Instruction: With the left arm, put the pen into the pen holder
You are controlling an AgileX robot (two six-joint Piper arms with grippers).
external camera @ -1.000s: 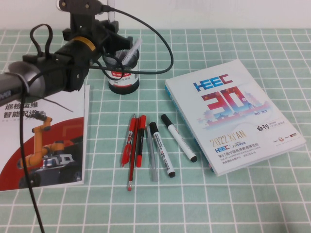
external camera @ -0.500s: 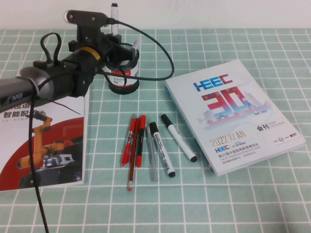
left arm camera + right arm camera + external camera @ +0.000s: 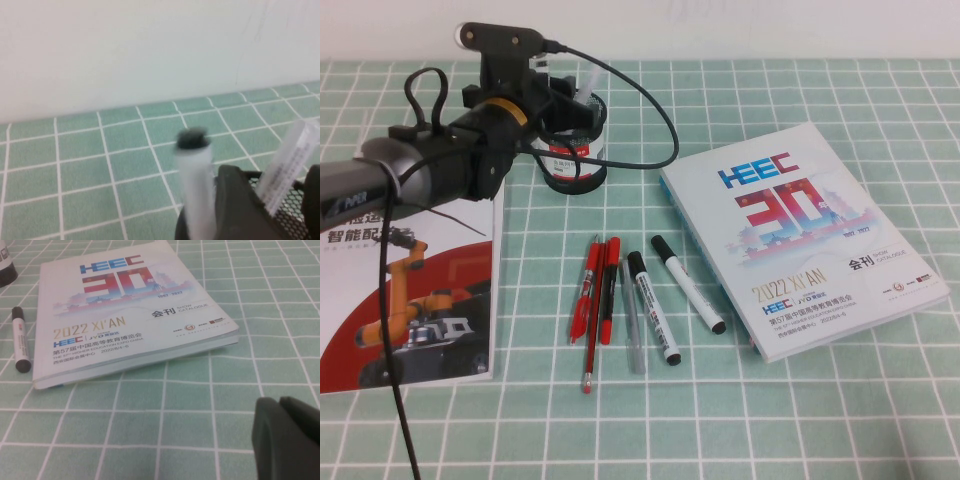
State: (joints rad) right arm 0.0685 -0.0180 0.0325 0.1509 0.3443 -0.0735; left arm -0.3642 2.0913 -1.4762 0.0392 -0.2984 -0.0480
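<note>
The pen point(image 3: 194, 165), white with a small black end plug, stands blurred and upright at the pen holder's rim, just outside one finger point(image 3: 240, 200) of my left gripper point(image 3: 275, 175). The left gripper's jaws stand apart. In the high view the left gripper point(image 3: 555, 100) sits directly over the black mesh pen holder point(image 3: 575, 165) at the table's back, and hides the pen. A translucent whitish pen point(image 3: 290, 160) leans in the holder between the fingers. My right gripper point(image 3: 287, 412) is shut and empty, low over the mat.
Red pens point(image 3: 595, 290), a grey pen, a thick labelled marker point(image 3: 653, 305) and a slim white marker point(image 3: 688, 283) lie mid-table. A HEEC catalogue point(image 3: 800, 235) lies to the right and a brochure point(image 3: 410, 290) to the left. The left arm's cable point(image 3: 660, 110) loops by the holder.
The pen, which stuck up above the left gripper half a second ago, has dropped down out of sight towards the holder. The left arm has barely moved since then.
</note>
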